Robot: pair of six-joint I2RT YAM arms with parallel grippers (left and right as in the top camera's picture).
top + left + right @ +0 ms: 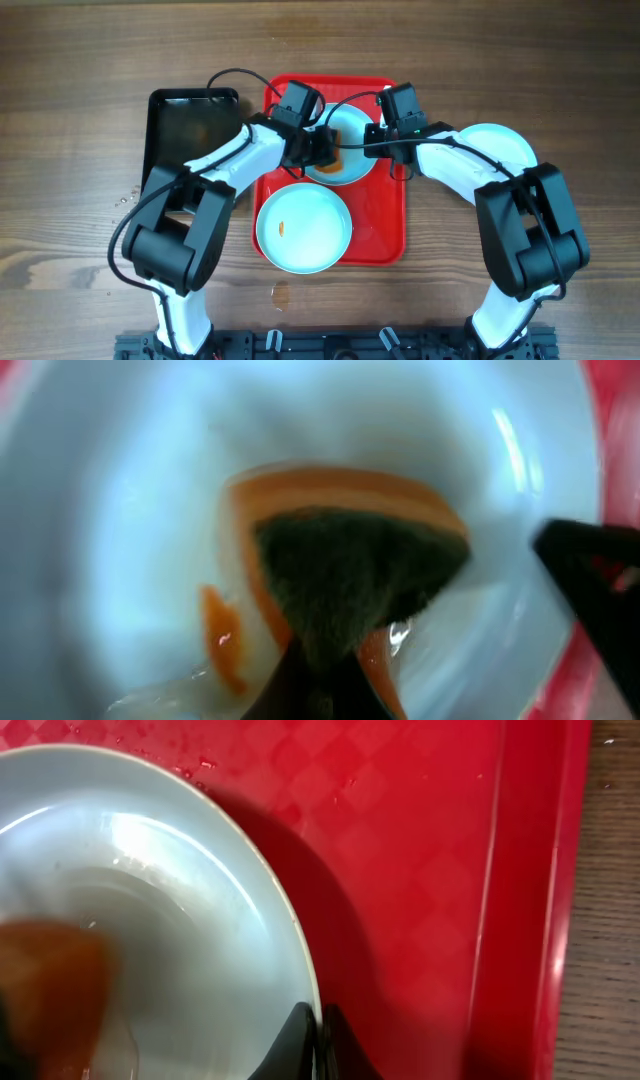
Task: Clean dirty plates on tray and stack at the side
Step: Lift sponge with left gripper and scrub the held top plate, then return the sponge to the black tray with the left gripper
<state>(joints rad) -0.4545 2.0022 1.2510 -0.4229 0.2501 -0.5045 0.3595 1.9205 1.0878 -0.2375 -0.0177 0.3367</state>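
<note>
Three plates from overhead: the far plate (345,168) at the back of the red tray (385,225); the near plate (303,228) at the front, reaching over the tray's front-left rim, with a small orange smear (282,227) left of its centre; the third plate (495,148) off the tray on the wooden table (80,230) to the right, partly under the right arm. Black tray (185,125) just beside the red tray's left rim. Over the far plate, left gripper (328,152) coming in from the left and right gripper (370,140) at the plate's right rim, close together with little room between; open table well out on both sides. From the left wrist: fingers drawn almost together, pinching an orange sponge (350,570) with a dark green scouring face, pressed onto the wet inside of the far plate (100,510); an orange streak (222,645) just left of the sponge; a dark finger of the other arm (590,575) at the plate's right rim, a strip of red tray (615,420) beyond. From the right wrist: right gripper (320,1035) all but closed on the far plate's (180,890) rim at the bottom edge, one finger inside, one outside; the sponge (50,990) only a blur at lower left. Bare wet tray floor (420,870) right of the plate, then the raised rim, then table (610,970).
</note>
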